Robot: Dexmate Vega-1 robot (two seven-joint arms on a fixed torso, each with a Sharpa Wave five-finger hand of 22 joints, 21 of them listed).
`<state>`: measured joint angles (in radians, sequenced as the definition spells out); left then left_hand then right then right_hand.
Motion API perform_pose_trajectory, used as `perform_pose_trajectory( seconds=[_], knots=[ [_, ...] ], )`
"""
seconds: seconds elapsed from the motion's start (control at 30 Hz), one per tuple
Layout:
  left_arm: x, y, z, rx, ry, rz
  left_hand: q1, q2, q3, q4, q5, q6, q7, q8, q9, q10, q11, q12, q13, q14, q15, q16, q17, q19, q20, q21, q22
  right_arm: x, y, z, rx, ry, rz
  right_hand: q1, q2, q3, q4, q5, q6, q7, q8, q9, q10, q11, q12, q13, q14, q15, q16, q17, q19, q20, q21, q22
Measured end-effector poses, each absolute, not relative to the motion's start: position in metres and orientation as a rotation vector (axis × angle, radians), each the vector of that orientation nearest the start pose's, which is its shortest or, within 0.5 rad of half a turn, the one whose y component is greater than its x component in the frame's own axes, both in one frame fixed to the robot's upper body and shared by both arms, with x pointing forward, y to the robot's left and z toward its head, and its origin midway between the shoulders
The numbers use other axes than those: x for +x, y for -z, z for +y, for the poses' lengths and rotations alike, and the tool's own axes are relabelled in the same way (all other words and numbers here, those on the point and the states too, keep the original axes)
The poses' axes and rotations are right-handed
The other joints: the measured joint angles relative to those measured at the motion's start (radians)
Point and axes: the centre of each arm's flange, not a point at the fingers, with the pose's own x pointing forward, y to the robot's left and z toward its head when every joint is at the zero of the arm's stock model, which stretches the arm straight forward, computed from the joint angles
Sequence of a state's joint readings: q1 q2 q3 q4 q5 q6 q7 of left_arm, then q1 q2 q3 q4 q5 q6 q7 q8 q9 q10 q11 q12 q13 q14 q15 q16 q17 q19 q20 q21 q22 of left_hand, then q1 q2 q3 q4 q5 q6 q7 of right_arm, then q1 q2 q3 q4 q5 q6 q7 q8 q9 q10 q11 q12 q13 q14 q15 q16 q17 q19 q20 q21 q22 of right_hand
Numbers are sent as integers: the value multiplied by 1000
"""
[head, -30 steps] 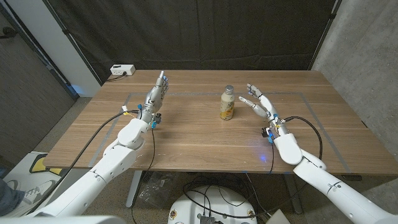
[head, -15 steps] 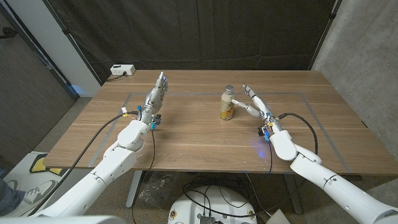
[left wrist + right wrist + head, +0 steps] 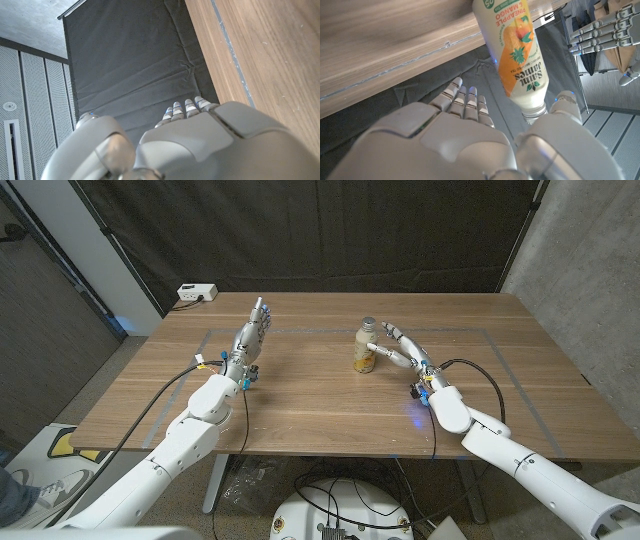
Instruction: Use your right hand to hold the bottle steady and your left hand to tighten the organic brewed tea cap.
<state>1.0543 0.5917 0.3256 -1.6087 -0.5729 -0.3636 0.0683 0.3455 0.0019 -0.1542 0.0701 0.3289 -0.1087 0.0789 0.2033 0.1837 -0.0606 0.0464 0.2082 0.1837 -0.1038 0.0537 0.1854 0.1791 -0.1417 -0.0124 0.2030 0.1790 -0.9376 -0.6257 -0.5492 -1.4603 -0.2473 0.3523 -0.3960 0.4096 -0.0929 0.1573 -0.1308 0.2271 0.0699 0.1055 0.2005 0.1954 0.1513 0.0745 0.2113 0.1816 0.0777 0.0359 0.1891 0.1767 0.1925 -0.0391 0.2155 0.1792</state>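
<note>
One bottle (image 3: pixel 366 348) stands upright near the middle of the wooden surface (image 3: pixel 300 405) in the head view, the right robot hand (image 3: pixel 398 346) just beside it, fingers spread, gripping nothing. The left robot hand (image 3: pixel 250 338) stands well apart, fingers extended, empty. In the right wrist view, the bottle's orange label (image 3: pixel 520 50) sits between thumb and fingers (image 3: pixel 465 100).

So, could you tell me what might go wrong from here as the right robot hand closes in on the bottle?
1. The right robot hand is open, right beside the upright bottle; a sideways nudge before the fingers wrap it could tip the bottle.
2. The left robot hand stands well away, open; if it reaches the cap before the bottle is gripped, the bottle may simply spin or slide on the table.
</note>
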Motion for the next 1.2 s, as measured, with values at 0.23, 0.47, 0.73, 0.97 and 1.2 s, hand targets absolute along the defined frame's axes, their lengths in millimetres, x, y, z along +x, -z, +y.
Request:
perform_pose_trajectory(
  seconds=[0.23,0.47,0.73,0.97,1.2],
  knots=[
    [585,34,272,4,243,-723,0,0,-3,3,0,11,0,0,0,0,0,0,0,0,0,0,5,-5,5,0,0,602,77,-206,-819,-87,-863,16,0,3,-3,0,-21,-2,0,0,-19,-2,-8,0,-9,9,-4,0,2,-2,-4,-3],
    [587,34,272,-4,262,-725,-11,0,-7,7,0,13,-2,0,0,0,0,0,0,0,0,0,5,-5,5,0,0,606,78,-200,-823,-90,-874,25,-1,4,-4,0,-25,8,0,0,-29,8,-8,0,-15,15,-4,0,2,-2,-7,-3],
    [588,34,272,-5,272,-724,-14,-3,-11,11,0,14,-4,0,0,0,0,0,0,0,0,0,5,-11,11,0,0,613,79,-196,-833,-98,-871,40,3,4,-4,5,-24,9,0,0,-23,8,-8,0,3,6,-4,0,13,1,-7,-3],
    [587,33,273,3,279,-721,-20,-9,-16,7,0,18,-7,0,0,0,0,0,0,0,0,0,5,-15,15,0,0,619,81,-195,-828,-119,-846,47,3,7,-7,6,-23,9,0,0,-13,-2,-4,0,26,3,0,0,34,1,-6,-2],
    [586,31,273,13,286,-716,-30,2,-18,10,0,18,-7,0,0,4,-11,0,0,0,0,0,5,-14,14,0,0,623,82,-195,-819,-113,-842,70,3,9,-9,10,-3,-11,1,3,29,-21,8,1,104,-18,16,3,87,-1,8,-2]
  ],
)
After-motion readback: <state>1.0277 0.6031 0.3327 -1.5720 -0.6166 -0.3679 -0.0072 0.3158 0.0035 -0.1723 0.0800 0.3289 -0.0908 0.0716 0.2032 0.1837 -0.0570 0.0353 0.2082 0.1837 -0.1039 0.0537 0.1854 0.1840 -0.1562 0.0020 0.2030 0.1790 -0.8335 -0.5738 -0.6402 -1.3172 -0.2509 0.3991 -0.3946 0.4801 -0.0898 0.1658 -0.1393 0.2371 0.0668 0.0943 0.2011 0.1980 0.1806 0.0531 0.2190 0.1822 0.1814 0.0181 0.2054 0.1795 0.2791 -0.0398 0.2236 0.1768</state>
